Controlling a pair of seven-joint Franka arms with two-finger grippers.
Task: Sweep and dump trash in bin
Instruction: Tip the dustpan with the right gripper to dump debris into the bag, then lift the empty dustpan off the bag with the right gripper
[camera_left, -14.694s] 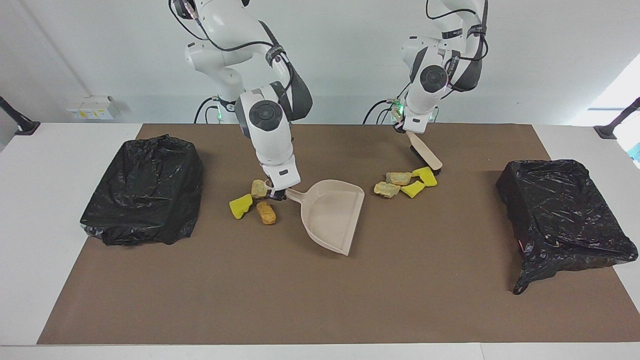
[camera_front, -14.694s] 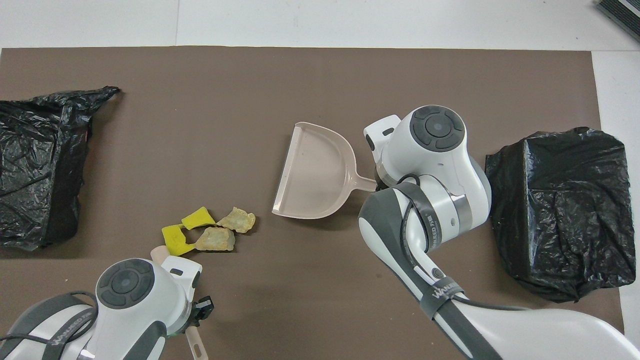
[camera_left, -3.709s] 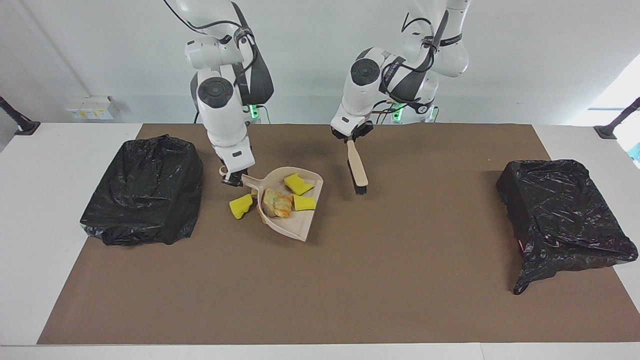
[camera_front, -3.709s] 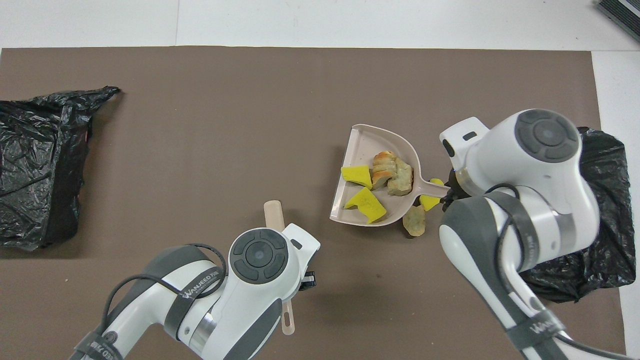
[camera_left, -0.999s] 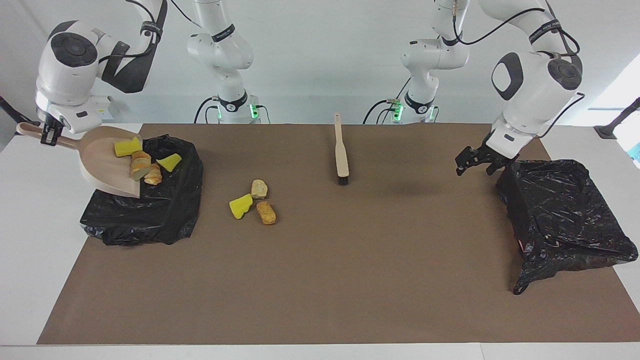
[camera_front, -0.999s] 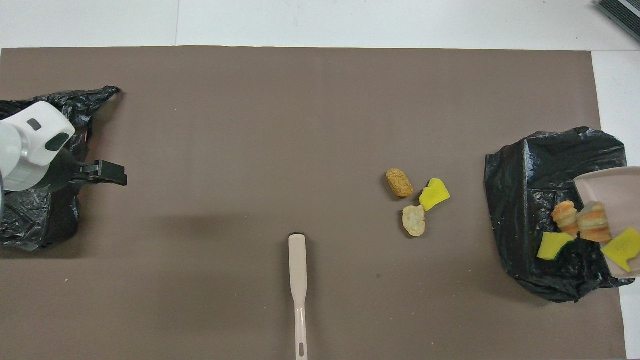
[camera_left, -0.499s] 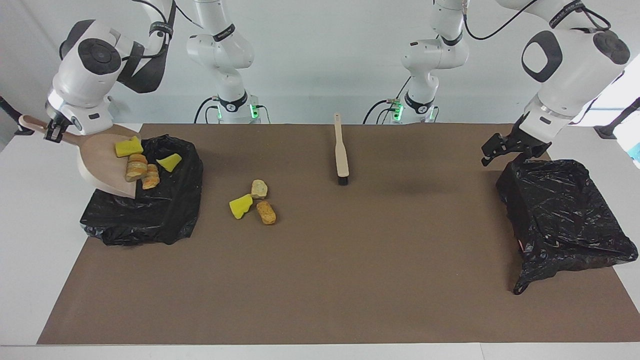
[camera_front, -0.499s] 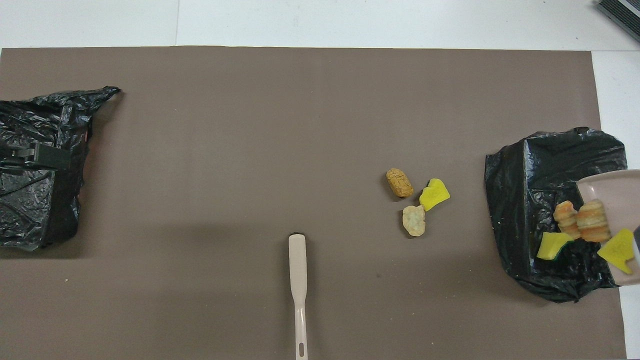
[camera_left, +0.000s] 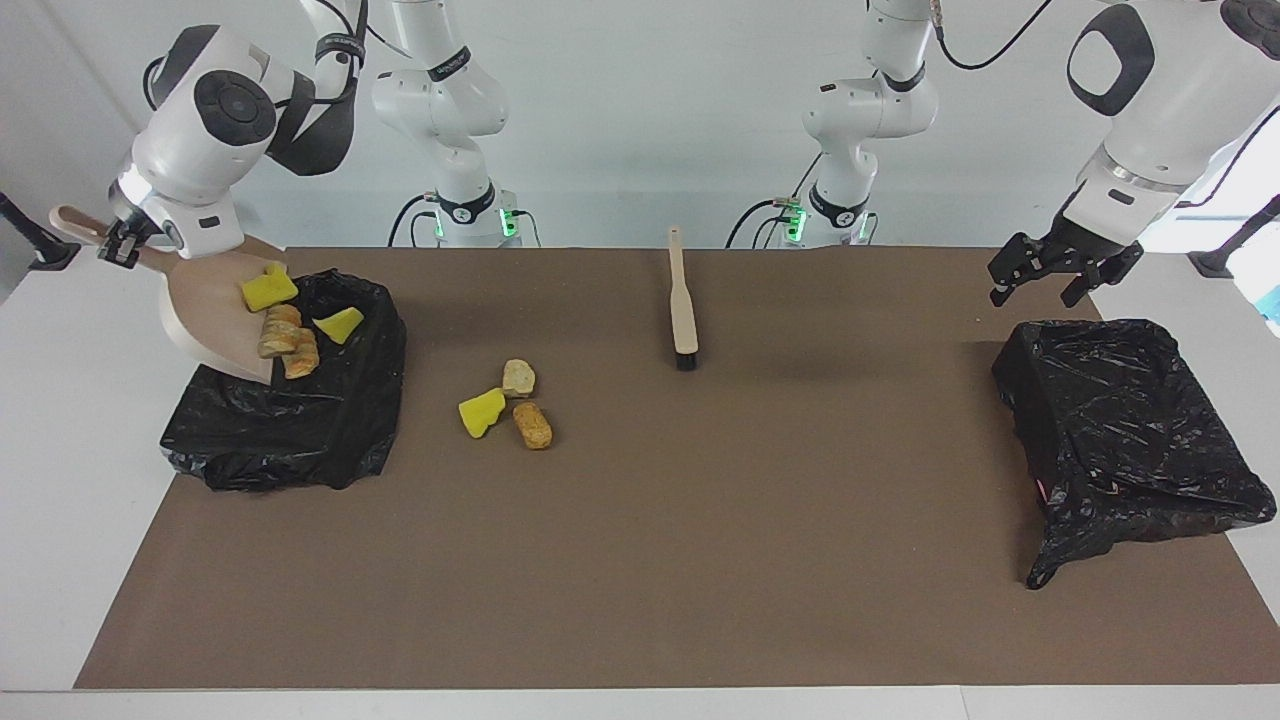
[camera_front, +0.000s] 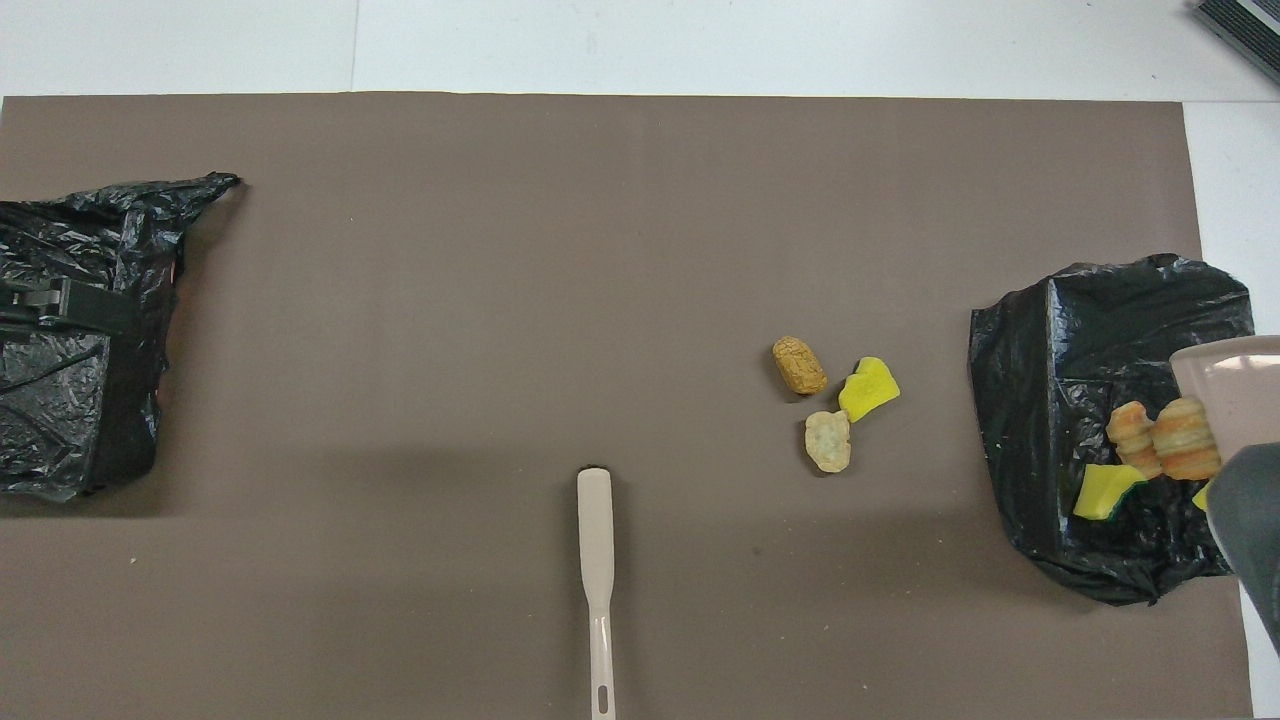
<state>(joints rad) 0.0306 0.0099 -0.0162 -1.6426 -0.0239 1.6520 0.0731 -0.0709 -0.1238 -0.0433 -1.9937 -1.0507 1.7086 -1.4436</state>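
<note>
The right gripper (camera_left: 118, 243), clamped on the handle of a beige dustpan (camera_left: 205, 315), holds the pan tilted over the black-bagged bin (camera_left: 290, 420) at the right arm's end of the table. Of four pieces of trash (camera_left: 285, 322), one yellow sponge bit is already off the pan, on the black bag; the other yellow bit and two tan lumps are still at the pan. The pan's long axis runs from the raised handle down toward the bin, mouth pointing into the bag.

To finish the dump cleanly, the wrist should probably steepen the tilt gradually, keeping the lip above the bag's opening so nothing bounces onto the brown mat (camera_left: 640, 560).

Three more pieces (camera_left: 505, 402) lie on the mat between that bin and the brush (camera_left: 682, 305), which rests flat with its handle end toward the robots.

The left gripper (camera_left: 1050, 268), fingers apart and empty, waits above the second bagged bin (camera_left: 1130, 440).
</note>
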